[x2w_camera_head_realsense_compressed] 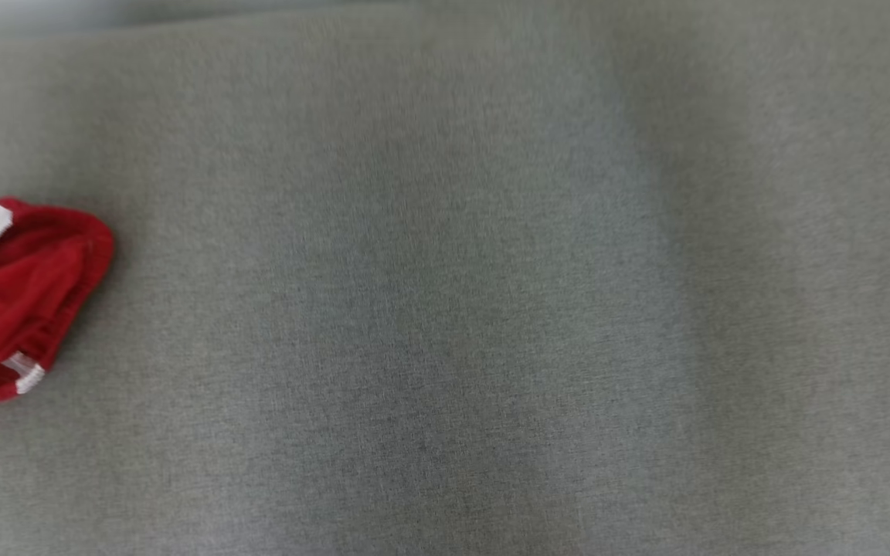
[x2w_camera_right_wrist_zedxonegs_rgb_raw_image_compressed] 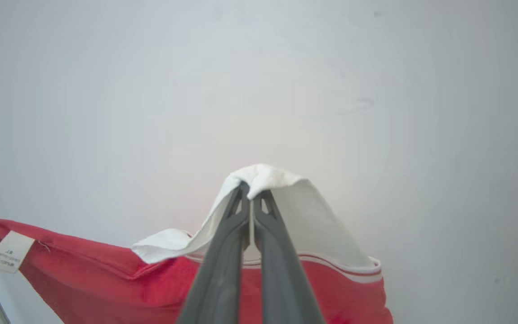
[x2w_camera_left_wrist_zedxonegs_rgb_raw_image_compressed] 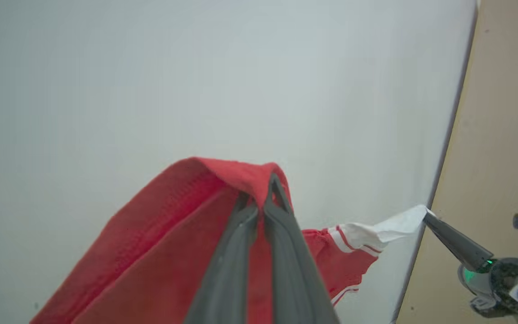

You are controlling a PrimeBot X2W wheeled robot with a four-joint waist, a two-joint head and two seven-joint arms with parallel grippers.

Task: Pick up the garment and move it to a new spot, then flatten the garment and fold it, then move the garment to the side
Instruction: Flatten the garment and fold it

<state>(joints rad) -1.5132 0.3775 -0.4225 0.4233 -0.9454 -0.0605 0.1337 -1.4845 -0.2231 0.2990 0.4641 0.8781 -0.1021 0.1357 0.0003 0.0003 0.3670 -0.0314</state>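
Note:
The garment (x2w_camera_head_realsense_compressed: 20,293) is red with white trim and shows bunched at the left edge of the head view, over the grey table (x2w_camera_head_realsense_compressed: 445,309). In the left wrist view my left gripper (x2w_camera_left_wrist_zedxonegs_rgb_raw_image_compressed: 261,189) is shut on a red fold of the garment (x2w_camera_left_wrist_zedxonegs_rgb_raw_image_compressed: 160,252). Further right in that view, my right gripper (x2w_camera_left_wrist_zedxonegs_rgb_raw_image_compressed: 426,216) pinches the garment's white end. The right wrist view shows my right gripper (x2w_camera_right_wrist_zedxonegs_rgb_raw_image_compressed: 251,189) shut on that white part, with the red cloth (x2w_camera_right_wrist_zedxonegs_rgb_raw_image_compressed: 106,274) stretching away to the left. The garment hangs between both grippers.
The pale wall's edge (x2w_camera_left_wrist_zedxonegs_rgb_raw_image_compressed: 443,157) runs down the right side of the left wrist view, with a tan surface (x2w_camera_left_wrist_zedxonegs_rgb_raw_image_compressed: 502,135) beyond it. A white care label (x2w_camera_right_wrist_zedxonegs_rgb_raw_image_compressed: 9,252) sits on the garment's red hem.

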